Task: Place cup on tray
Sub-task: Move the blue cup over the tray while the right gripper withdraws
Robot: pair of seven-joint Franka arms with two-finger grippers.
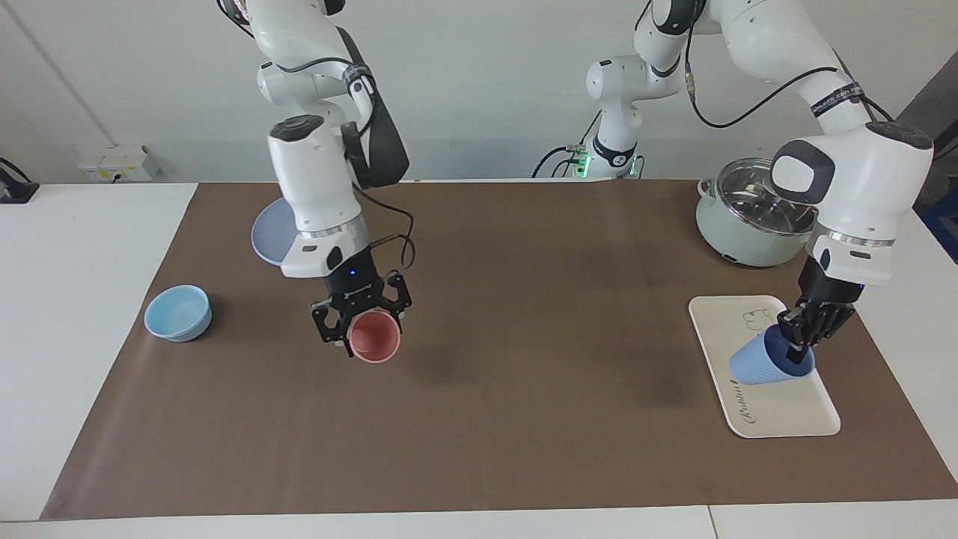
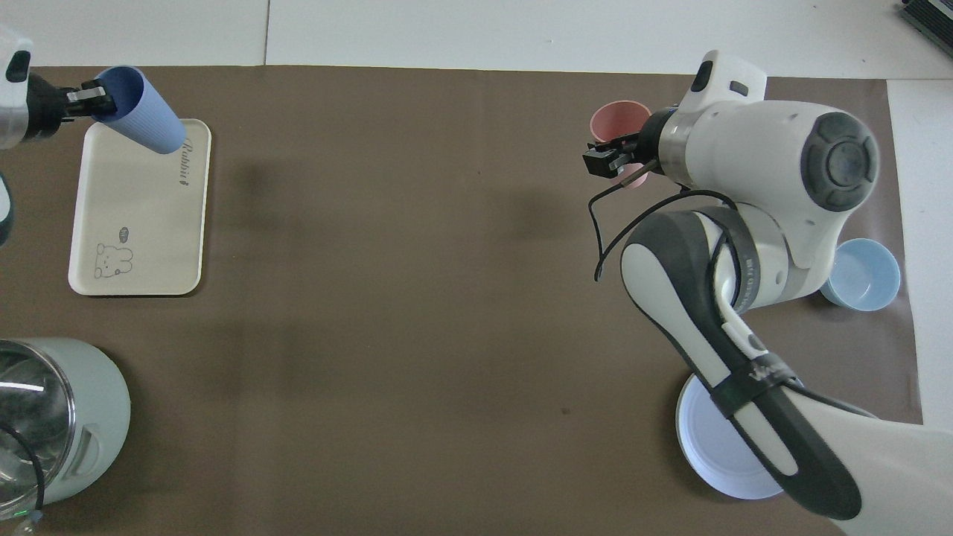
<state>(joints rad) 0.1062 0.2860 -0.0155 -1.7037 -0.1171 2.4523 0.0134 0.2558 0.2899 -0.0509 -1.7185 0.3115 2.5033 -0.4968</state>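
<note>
The periwinkle-blue cup point(image 1: 760, 365) point(image 2: 145, 119) is held tilted, its base pointing down toward the cream tray point(image 1: 778, 415) point(image 2: 141, 216). My left gripper point(image 1: 797, 348) point(image 2: 93, 100) is shut on the cup's rim and holds it over the part of the tray with the "Rabbit" lettering. The base does not touch the tray. My right gripper point(image 1: 359, 326) point(image 2: 622, 160) is closed around a pink cup point(image 1: 376, 338) point(image 2: 618, 119) and holds it tilted above the brown mat, toward the right arm's end.
A light-blue bowl point(image 1: 178, 312) point(image 2: 864, 275) sits at the right arm's end of the mat. A round blue plate point(image 1: 269, 232) point(image 2: 715, 454) lies nearer to the robots under the right arm. A pale-green pot point(image 1: 748, 217) point(image 2: 52, 417) stands near the left arm's base.
</note>
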